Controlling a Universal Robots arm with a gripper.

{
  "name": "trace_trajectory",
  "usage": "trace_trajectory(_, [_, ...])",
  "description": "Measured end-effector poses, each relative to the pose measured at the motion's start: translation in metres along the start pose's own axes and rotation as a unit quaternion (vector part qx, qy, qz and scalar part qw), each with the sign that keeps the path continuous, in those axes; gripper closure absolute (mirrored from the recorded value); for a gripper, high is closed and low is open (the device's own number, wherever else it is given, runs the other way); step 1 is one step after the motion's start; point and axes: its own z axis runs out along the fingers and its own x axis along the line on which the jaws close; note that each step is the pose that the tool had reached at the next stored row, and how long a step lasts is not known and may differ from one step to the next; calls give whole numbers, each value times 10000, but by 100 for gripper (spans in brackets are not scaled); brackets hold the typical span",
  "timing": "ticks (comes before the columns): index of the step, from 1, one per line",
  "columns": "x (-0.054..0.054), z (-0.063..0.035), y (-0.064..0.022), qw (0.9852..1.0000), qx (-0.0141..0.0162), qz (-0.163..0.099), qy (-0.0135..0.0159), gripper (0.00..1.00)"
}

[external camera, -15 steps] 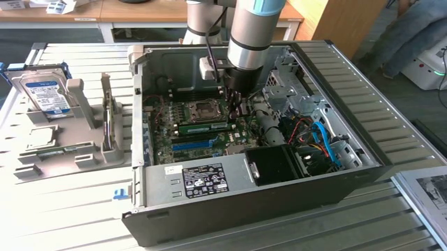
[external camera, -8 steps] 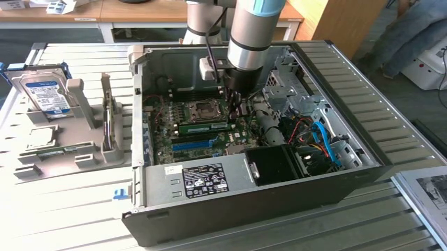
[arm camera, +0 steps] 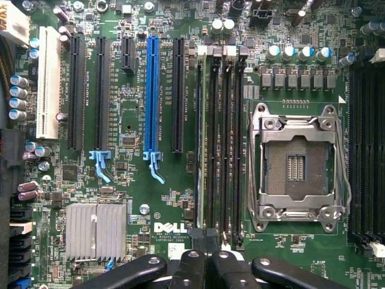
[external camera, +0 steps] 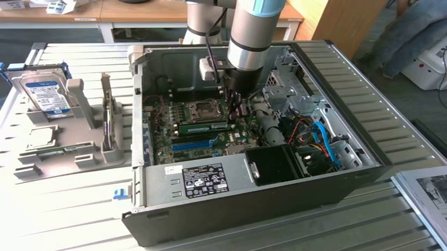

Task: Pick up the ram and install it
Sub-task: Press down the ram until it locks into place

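Exterior view: an open case (external camera: 244, 209) lies on the desk (external camera: 70, 219) with its board facing up. The arm (external camera: 252, 31) reaches down into it from 12 o'clock. The end effector (external camera: 234, 112) is low over the board, at 3 o'clock of the empty socket (external camera: 207, 109). Its tips are hard to make out against the dark parts.

The ram (external camera: 204, 126) sits on edge among the memory slots, at 6 o'clock of the socket. One end is just beside the end effector, and contact cannot be confirmed.

At 9 o'clock of the case stands a grey holder (external camera: 70, 157). It carries an upright hard drive (external camera: 43, 94) and a processor (external camera: 41, 137) lying flat. A person's legs are cut off at 2 o'clock.

Wrist view: the end effector (arm camera: 206, 241) is narrow, its fingers (arm camera: 194, 265) drawn together with no gap visible. Their outer links are cut off by the frame edge. A thin bluish edge along one slot, read as the ram (arm camera: 198, 144) seen end-on, runs straight away from the tips. Whether the tips pinch it or only rest by it cannot be told. The socket (arm camera: 295, 165) lies open on one side of the slots and a blue slot (arm camera: 151, 90) on the other.
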Motion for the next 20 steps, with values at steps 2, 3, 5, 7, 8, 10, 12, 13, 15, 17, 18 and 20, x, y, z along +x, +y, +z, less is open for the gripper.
trace_trajectory(2, [0, 1, 0, 10000, 0, 0, 0, 90])
trace_trajectory(3, [0, 2, 0, 10000, 0, 0, -1, 90])
trace_trajectory(5, [0, 2, 0, 10000, 0, 0, -1, 90])
trace_trajectory(7, [0, 6, 0, 10000, 0, 0, -1, 90])
trace_trajectory(8, [0, 6, 0, 10000, 0, 0, 0, 90])
trace_trajectory(10, [0, 7, 0, 10000, 0, 0, 0, 90])
trace_trajectory(12, [0, 8, 0, 10000, 0, 0, -1, 90])
trace_trajectory(13, [-1, 7, 0, 10000, 0, 0, -2, 90])
trace_trajectory(15, [-2, -2, 0, 10000, 0, 1, -7, 90])
trace_trajectory(17, [-1, -28, 1, 10000, -2, 1, -2, 90])
trace_trajectory(18, [0, -41, 2, 10000, -2, 1, -2, 90])
trace_trajectory(20, [0, -65, 2, 10000, -4, 0, -2, 90])
